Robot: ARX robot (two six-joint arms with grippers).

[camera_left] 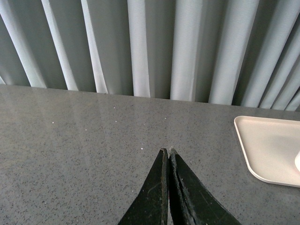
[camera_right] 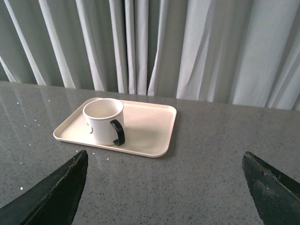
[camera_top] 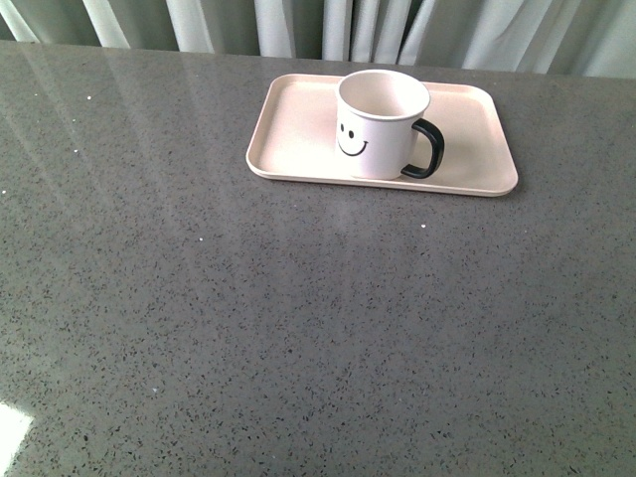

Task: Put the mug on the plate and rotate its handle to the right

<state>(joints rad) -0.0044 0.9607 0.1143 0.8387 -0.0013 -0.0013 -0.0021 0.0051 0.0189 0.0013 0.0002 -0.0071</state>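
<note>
The white mug [camera_top: 381, 123] with a black smiley face stands upright on the pale pink plate [camera_top: 298, 129] at the far middle of the table. Its black handle [camera_top: 427, 149] points right in the front view. The right wrist view also holds the mug [camera_right: 103, 121], the handle [camera_right: 118, 132] and the plate [camera_right: 154, 126], well ahead of my right gripper [camera_right: 165, 158], which is open and empty. My left gripper [camera_left: 168, 151] is shut on nothing, above bare table, with the plate's corner [camera_left: 262, 140] off to one side. Neither gripper shows in the front view.
The grey speckled tabletop [camera_top: 298, 328] stretches wide in front of the plate. Pale pleated curtains [camera_top: 328, 25] hang right behind the table's far edge.
</note>
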